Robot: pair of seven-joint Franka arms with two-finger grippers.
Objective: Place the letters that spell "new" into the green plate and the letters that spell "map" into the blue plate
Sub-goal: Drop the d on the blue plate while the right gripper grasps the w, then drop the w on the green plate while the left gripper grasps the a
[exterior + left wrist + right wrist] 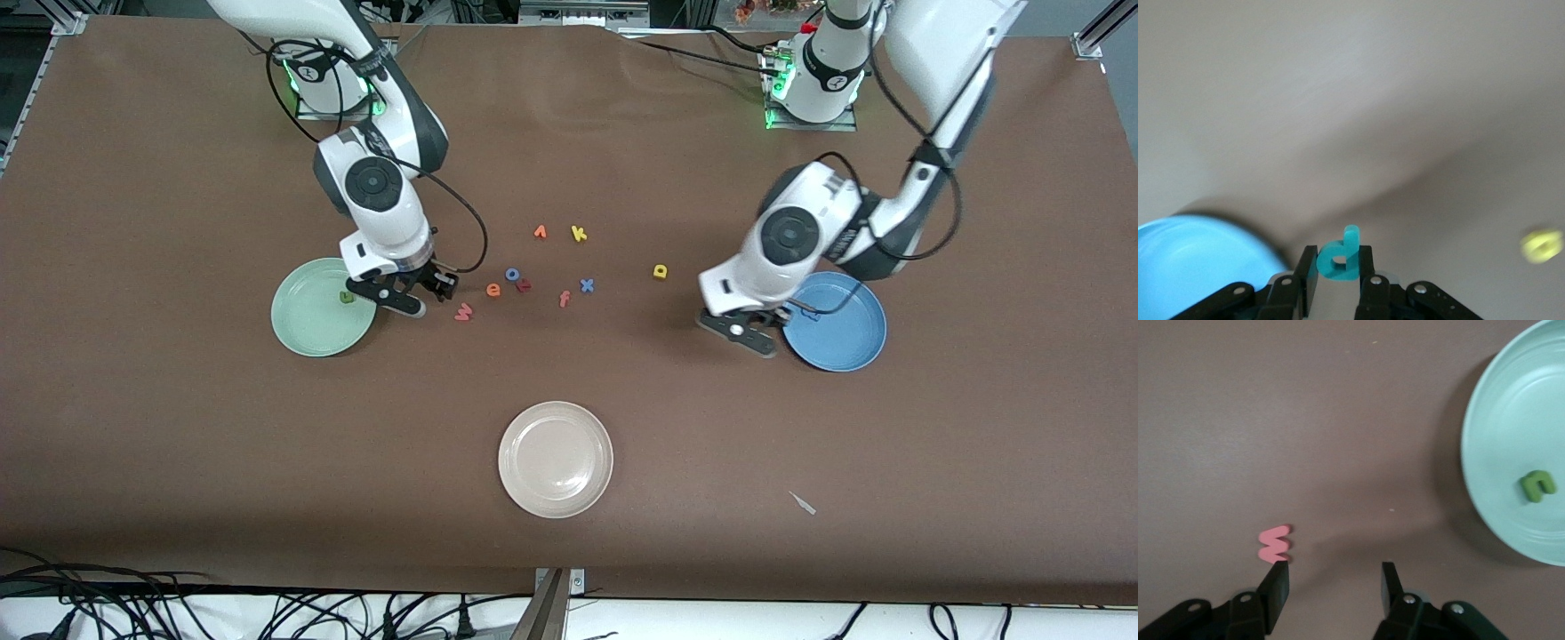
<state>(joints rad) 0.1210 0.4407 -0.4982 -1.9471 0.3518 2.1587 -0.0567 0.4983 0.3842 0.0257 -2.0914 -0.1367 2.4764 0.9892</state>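
While the left gripper (1338, 280) is clenched on the teal p (1340, 257), stem jutting up past the fingertips, it hangs at middle right of the front view beside the blue plate (849, 342). That p is hidden in the front view. The right gripper (1333, 583), released and empty, hovers at middle left, just beside the green plate (307, 333). The n (347, 296) lies in that plate. The w (463, 312) lies flat on the table beside it; the e (492, 289) sits up-right of it. The yellow a (660, 271) is blurred in the left wrist view.
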